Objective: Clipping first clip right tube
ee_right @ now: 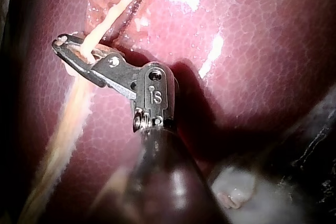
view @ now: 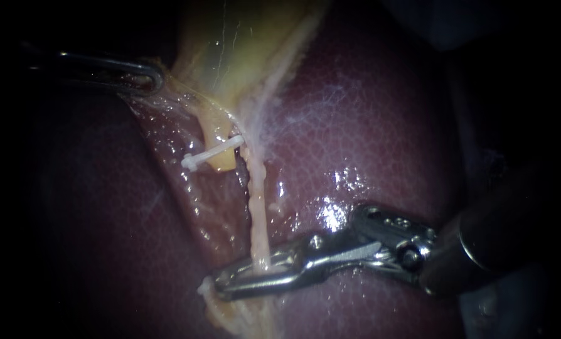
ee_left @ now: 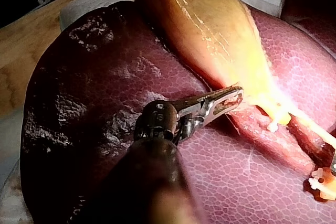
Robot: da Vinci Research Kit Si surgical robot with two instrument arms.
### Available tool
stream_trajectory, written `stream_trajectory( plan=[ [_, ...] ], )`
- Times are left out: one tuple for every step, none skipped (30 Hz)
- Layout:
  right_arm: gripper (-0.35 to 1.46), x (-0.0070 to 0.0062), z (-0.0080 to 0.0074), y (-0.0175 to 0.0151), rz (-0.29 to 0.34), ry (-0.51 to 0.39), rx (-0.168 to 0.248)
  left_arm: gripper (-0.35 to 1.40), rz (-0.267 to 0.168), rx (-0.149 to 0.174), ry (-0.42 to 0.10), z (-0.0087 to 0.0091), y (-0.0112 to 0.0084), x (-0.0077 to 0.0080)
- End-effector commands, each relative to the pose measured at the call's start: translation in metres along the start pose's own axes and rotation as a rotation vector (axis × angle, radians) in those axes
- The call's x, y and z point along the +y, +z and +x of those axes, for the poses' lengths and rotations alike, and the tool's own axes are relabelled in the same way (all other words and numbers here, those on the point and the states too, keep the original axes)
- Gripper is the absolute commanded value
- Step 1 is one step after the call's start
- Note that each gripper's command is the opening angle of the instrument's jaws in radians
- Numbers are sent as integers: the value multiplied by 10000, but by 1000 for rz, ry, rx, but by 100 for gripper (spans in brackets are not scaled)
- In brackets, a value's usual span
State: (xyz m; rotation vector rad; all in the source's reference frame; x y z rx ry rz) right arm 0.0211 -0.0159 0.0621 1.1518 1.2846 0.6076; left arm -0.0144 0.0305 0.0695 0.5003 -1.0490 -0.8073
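While my left instrument [view: 150,78] pinches the gallbladder [view: 243,44] at far left, my right instrument [view: 230,284] has its jaws pressed onto the right tube [view: 256,207], a pale strand across the liver [view: 368,125]; a white clip [view: 210,154] sits farther off, just left.

Upper left, the left instrument [view: 154,78]; centre, a clip [view: 211,154]; below it, the tube [view: 256,210] passes between the right instrument's [view: 221,284] jaws.
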Motion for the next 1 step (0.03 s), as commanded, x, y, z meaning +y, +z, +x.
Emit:
stream_trajectory(
  plan=[
    [-35, 1, 0, 0, 0, 0, 0, -35, 0, 0, 0, 0, 0, 0]
  ],
)
